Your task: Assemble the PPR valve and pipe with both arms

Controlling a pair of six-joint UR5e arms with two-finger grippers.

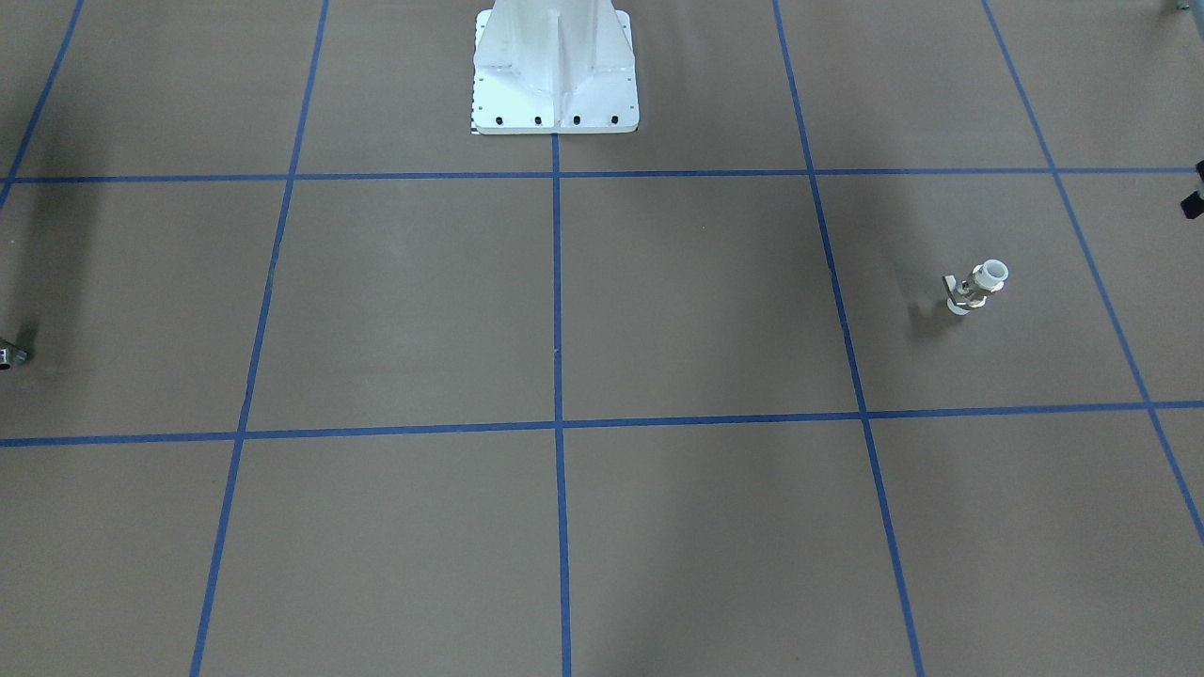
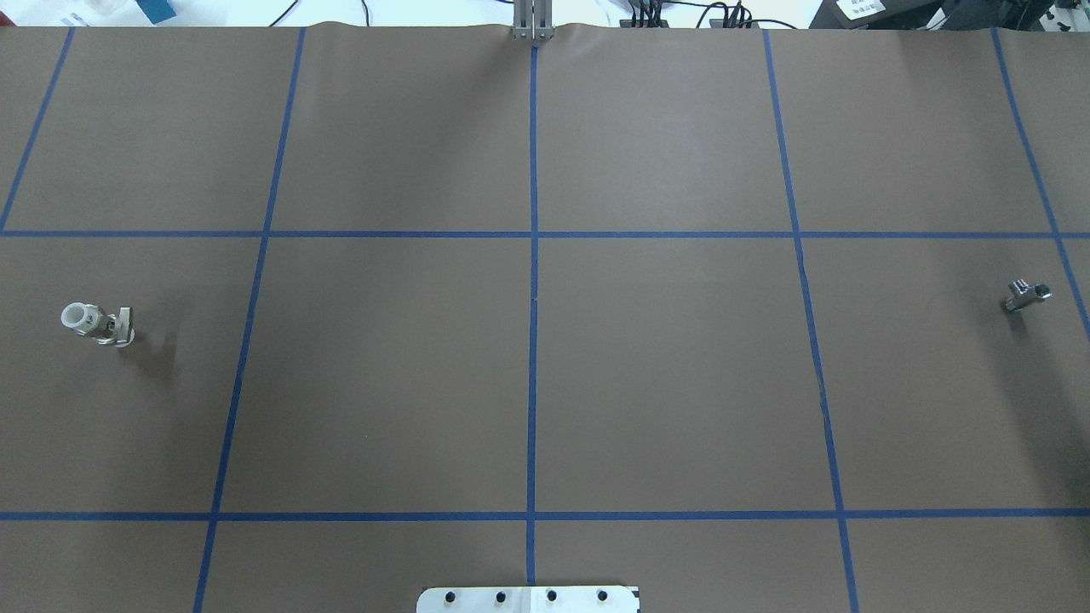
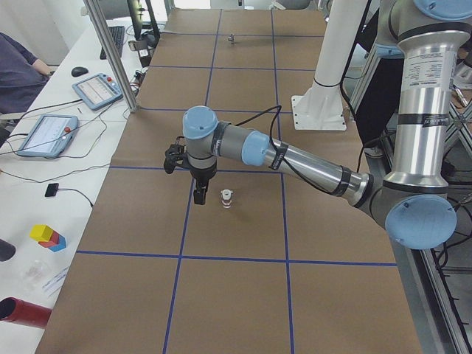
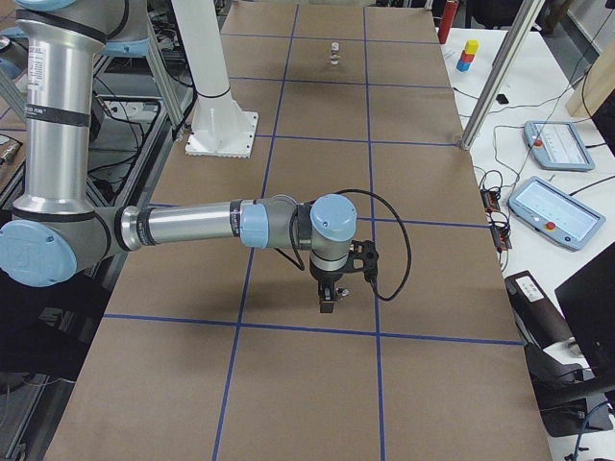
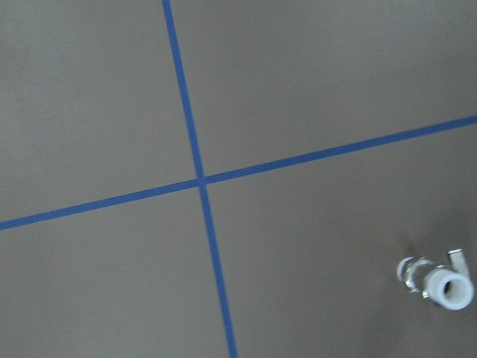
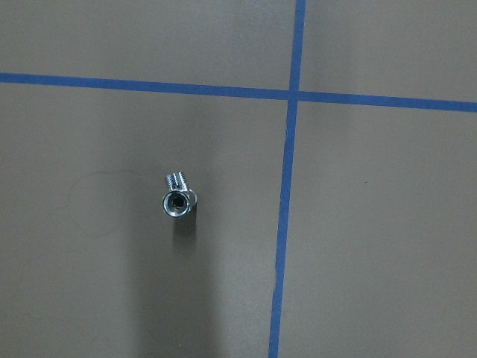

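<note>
The PPR valve (image 2: 95,322), white-collared with silvery rings, stands on the brown table at its far left side. It also shows in the front view (image 1: 976,287) and low right in the left wrist view (image 5: 440,282). The pipe (image 2: 1026,295), a small silver fitting, lies at the table's far right, and its open end faces the right wrist camera (image 6: 179,200). My left gripper (image 3: 198,195) hangs above the table just beside the valve (image 3: 227,199). Over the pipe's area hangs my right gripper (image 4: 328,302). Neither wrist view shows fingers, but the left gripper is open; I cannot tell if the right gripper is open or shut.
The white bolted pedestal (image 1: 555,85) stands at the robot's side of the table, in the middle. Blue tape lines divide the brown mat. Beyond the far edge are an aluminium post (image 3: 110,51), control tablets (image 3: 96,90), cables and a seated person (image 3: 18,70).
</note>
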